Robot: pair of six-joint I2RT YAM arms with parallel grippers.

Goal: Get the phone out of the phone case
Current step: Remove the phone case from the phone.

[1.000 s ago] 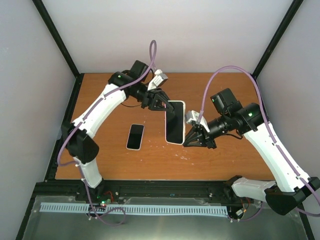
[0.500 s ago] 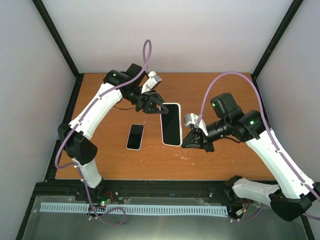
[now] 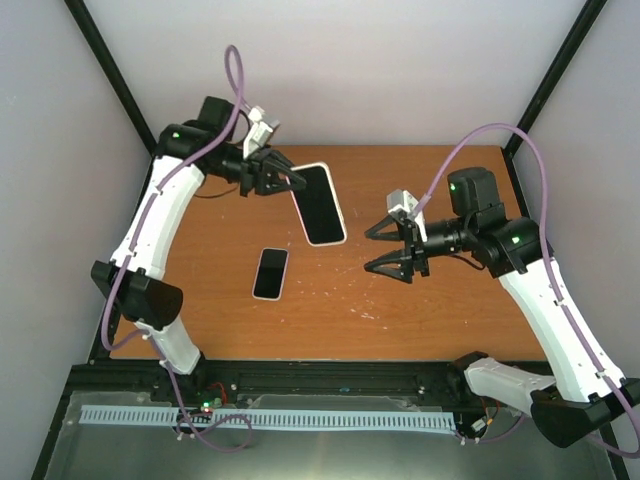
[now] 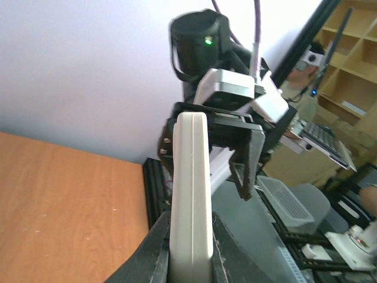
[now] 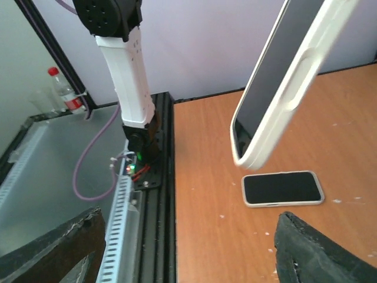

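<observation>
I see left gripper [image 3: 291, 182] clamped on white phone case [image 3: 320, 203], aloft just left of centre; right gripper [image 3: 367, 250] wide, empty. Small phone [image 3: 270, 273] flat on table [image 3: 450, 300].

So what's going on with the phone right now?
The left gripper holds the white-cased phone up above the table. The right gripper is open, apart from it. A dark screen shows in the case, so the phone looks not yet out. A smaller phone lies flat on the table.

The brown wooden table [image 3: 450, 310] bears one small phone [image 3: 270, 273] lying flat, dark screen up.
</observation>
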